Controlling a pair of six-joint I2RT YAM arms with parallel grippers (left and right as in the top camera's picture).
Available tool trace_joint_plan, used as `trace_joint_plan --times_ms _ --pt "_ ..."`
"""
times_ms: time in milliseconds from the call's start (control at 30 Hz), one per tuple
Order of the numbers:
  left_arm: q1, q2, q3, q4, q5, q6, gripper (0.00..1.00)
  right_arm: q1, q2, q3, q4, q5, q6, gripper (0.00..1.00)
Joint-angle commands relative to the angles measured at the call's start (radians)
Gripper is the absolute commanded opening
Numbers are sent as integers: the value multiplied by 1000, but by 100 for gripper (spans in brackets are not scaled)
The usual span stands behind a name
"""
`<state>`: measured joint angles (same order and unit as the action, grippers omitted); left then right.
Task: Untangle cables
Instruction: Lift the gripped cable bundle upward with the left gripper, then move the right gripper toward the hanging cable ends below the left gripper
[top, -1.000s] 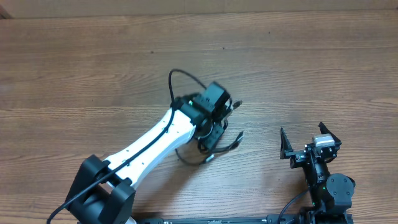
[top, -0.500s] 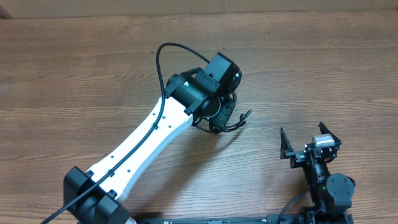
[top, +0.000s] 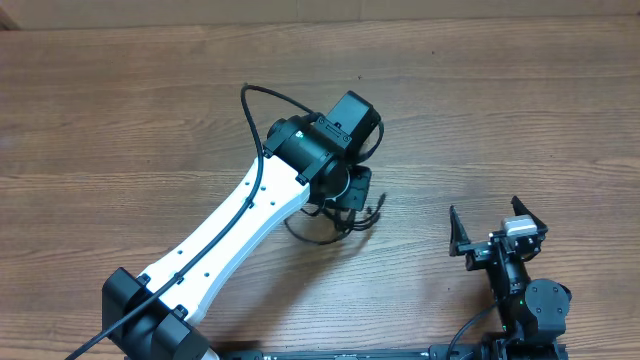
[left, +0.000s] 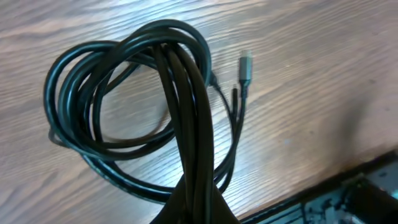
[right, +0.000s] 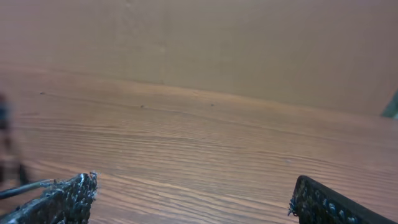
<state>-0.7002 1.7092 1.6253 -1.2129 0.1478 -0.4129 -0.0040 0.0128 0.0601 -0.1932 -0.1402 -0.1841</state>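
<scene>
The cables (left: 143, 99) are a bundle of thin black cords coiled in loops hanging above the wooden table, with a small grey plug end (left: 245, 65) hanging free beside them. My left gripper (top: 345, 195) is shut on several strands of the bundle (left: 196, 186), which run up into its jaws. In the overhead view the cables (top: 320, 232) hang and trail below the left gripper near the table's middle. My right gripper (top: 497, 228) is open and empty at the lower right, well apart from the cables; its fingers (right: 193, 196) frame bare wood.
The left arm (top: 230, 240) stretches diagonally from the lower left, with its own thick black wire (top: 260, 110) arching above it. The table's front edge and a dark rail (left: 348, 186) lie in front of the bundle.
My left gripper has moved up and right with the cables, so the loops now hang higher above the table. The right arm has not moved.
</scene>
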Motion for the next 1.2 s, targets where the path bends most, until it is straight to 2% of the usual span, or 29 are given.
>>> trace_joint_plan --times_ms 0,133,167,300,400,600,733,800,933,1067,1167 --pt "2 -38 31 14 53 189 4 7 -10 -2 11 -138 46 100" --pt "-1 -38 31 13 55 372 4 7 -10 -1 11 -246 265 100" --pt "-1 -38 31 14 54 431 4 7 -10 -1 11 -272 396 100" --pt "0 -38 37 14 52 534 4 7 -10 1 11 -289 679 100" --pt "0 -38 52 13 53 576 4 7 -10 19 11 -355 738 100" --pt "0 -39 94 36 64 671 4 7 13 141 -58 -404 732 100" --pt "1 -39 94 92 69 671 4 7 103 282 -238 -404 673 100" --pt "2 -39 94 113 90 671 4 7 188 359 -339 -417 608 100" --pt "1 -39 95 146 90 679 4 7 310 446 -423 -485 439 100" --pt "2 -39 95 172 90 653 4 7 414 493 -446 -520 360 100" --pt "2 -39 94 178 90 605 4 7 477 502 -448 -669 196 100"
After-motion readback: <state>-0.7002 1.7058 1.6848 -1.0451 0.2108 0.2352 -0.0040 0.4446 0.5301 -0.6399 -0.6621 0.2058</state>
